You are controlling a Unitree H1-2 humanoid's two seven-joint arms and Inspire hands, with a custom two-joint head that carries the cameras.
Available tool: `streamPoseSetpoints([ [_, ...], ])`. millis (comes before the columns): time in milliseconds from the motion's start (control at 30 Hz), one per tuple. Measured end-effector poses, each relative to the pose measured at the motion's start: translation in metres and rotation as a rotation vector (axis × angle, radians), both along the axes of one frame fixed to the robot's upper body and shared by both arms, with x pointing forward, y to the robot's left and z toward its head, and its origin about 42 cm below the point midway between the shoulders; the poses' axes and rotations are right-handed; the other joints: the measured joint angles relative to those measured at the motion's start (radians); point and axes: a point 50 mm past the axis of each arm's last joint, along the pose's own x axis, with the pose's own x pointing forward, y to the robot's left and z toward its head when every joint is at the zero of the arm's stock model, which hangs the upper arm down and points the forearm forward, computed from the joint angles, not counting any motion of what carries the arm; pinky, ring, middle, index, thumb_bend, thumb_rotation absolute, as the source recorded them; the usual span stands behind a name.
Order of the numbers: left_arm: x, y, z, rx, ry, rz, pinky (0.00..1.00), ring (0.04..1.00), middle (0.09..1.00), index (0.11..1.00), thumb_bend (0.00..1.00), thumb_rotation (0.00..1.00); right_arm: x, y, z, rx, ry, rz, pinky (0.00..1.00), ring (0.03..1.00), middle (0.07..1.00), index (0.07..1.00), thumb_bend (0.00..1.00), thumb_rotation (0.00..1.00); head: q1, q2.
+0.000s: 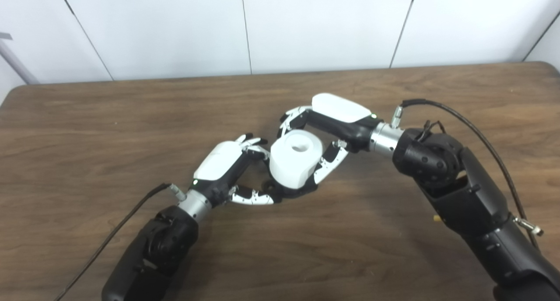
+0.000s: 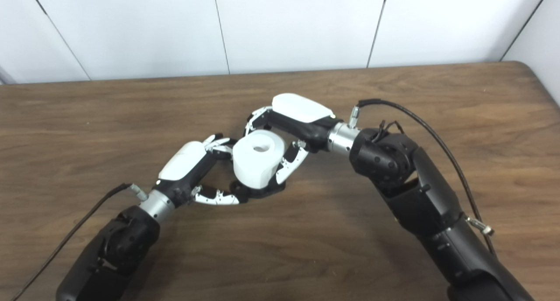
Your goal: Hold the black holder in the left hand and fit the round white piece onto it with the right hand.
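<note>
From my remote station it looked like a plain lab or test room: a bare wood-grain worktop [image 1: 131, 117] stood against a wall of white panels [image 1: 323, 25] with thin dark seams, and cabled robot arms [image 2: 407, 183] reached over it.

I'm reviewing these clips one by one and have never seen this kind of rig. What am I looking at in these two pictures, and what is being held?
Both pictures come from two cameras side by side on a humanoid robot's head, looking down at a brown wooden table, so they show one scene from slightly different spots. The black arms entering from the bottom edge are the robot's own. Each ends in a white-backed hand with fingers and a thumb. The left hand grips a black holder, of which only the low dark base shows. On it sits the round white piece, a stubby cylinder with a hole in its top. The right hand reaches over from the other side, fingers wrapped around the white piece. How fully the piece is seated cannot be seen.
</note>
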Motion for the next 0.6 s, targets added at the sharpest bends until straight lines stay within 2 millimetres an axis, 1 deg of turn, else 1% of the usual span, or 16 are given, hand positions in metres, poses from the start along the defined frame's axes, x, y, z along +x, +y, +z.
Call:
streamPoseSetpoints([
  [167,-0.0013,-0.0013,0.0,-0.001,0.005,0.005,0.99,0.899,0.684,0.484,0.52,0.05,-0.0004,-0.0007,-0.0014,-0.007,-0.01,0.013,0.68,0.835,0.709,0.476,0.53,0.14,0.005,0.002],
  [300,-0.0015,-0.0013,0.0001,0.001,0.006,0.007,0.99,0.899,0.685,0.484,0.52,0.05,-0.0022,-0.0021,-0.007,-0.004,0.001,0.012,0.68,0.84,0.711,0.476,0.53,0.14,0.005,0.003],
  [600,-0.0022,-0.0015,0.0,-0.003,0.008,0.009,0.99,0.902,0.685,0.483,0.52,0.05,-0.0029,-0.0018,-0.0082,-0.006,-0.006,0.007,0.68,0.845,0.715,0.477,0.53,0.14,0.008,0.008],
])
